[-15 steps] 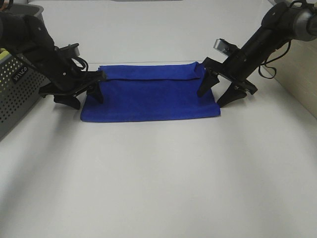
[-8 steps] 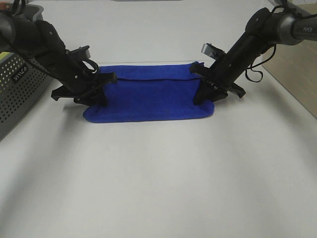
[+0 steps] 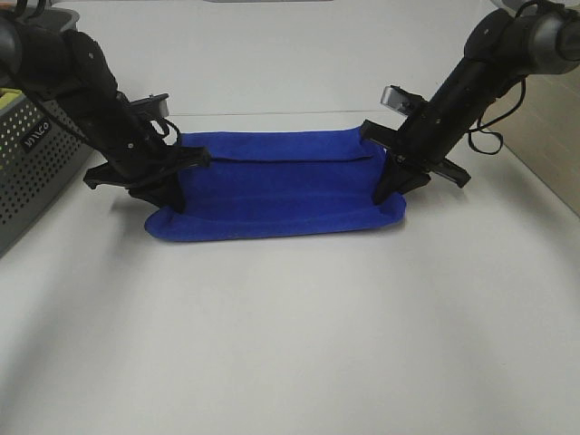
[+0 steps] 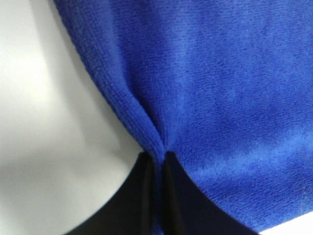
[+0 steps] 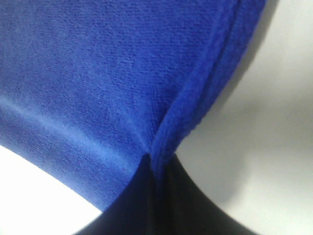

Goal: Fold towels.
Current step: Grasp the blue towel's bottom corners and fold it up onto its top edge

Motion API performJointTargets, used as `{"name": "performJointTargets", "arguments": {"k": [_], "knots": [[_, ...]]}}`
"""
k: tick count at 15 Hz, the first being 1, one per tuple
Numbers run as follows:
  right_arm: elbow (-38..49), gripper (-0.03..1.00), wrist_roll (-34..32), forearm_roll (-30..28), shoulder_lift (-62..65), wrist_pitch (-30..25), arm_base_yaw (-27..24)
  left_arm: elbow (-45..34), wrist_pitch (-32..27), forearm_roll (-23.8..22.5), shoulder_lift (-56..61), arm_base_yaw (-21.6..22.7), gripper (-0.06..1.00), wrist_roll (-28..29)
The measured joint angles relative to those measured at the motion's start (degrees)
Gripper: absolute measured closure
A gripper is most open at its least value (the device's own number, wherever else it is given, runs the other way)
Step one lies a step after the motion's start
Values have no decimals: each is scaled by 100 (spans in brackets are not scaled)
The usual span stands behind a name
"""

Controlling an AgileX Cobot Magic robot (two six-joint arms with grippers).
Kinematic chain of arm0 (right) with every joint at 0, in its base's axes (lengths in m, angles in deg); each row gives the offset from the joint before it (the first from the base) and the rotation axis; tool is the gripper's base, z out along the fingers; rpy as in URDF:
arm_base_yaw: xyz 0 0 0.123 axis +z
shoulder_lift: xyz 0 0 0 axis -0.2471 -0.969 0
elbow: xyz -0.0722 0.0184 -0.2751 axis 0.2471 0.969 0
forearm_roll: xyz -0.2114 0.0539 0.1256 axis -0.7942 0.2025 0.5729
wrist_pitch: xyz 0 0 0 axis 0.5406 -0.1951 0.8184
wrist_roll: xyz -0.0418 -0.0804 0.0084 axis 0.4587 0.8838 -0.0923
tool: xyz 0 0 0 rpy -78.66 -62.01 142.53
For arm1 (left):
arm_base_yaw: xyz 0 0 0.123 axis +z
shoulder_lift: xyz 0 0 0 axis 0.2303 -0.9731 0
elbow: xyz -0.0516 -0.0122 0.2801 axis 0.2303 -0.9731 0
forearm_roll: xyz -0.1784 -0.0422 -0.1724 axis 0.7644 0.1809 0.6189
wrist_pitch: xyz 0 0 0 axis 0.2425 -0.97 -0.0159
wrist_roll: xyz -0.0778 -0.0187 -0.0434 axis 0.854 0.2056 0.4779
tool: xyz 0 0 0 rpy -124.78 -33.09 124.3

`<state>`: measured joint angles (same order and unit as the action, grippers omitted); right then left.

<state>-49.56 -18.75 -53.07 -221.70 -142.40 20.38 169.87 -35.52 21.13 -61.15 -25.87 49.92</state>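
The royal-blue towel [image 3: 276, 186] lies folded lengthwise on the white table [image 3: 290, 335], with a fold line running along its far part. My left gripper [image 3: 169, 192] is shut on the towel's left short end near the front corner. In the left wrist view its jaws [image 4: 157, 159] pinch a ridge of blue cloth [image 4: 220, 98]. My right gripper [image 3: 390, 188] is shut on the right short end. In the right wrist view its jaws [image 5: 155, 166] pinch a ridge of blue cloth [image 5: 98, 73]. The towel's front edge curls slightly up between the two grippers. The white tag is not visible.
A grey perforated basket [image 3: 27, 172] stands at the left edge, close behind my left arm, with a bit of yellow-green cloth [image 3: 7, 93] in it. A wooden surface [image 3: 555, 154] borders the table on the right. Bare white table lies in front of the towel.
Both grippers went from open beside the towel's ends to shut on them. The towel is now stretched wider, and its front edge has lifted and curled.
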Motion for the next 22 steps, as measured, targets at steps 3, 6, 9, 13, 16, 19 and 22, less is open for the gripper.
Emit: {"name": "performJointTargets", "arguments": {"k": [3, 6, 9, 13, 16, 19, 22], "knots": [[1696, 97, 241, 29, 842, 636, 0, -871, 46, -17, 561, -223, 91, 0], [3128, 97, 567, 206, 1461, 1140, 0, -1776, 69, 0, 1060, -447, 91, 6], [3398, 97, 722, 338, 1765, 1226, 0, -1891, 74, 6, 1306, -516, 91, 6], [2693, 97, 716, 338, 1839, 1134, 0, -1398, 172, -63, 1341, -516, 91, 229], [1982, 97, 630, 332, 1684, 1112, 0, -882, 355, -126, 1278, -418, 91, 458], [957, 97, 418, 327, 1089, 1112, 0, 23, 350, -138, 756, -46, 91, 579], [395, 97, 361, 327, 521, 1180, 0, 705, 424, -149, 223, 34, 91, 550]]}}
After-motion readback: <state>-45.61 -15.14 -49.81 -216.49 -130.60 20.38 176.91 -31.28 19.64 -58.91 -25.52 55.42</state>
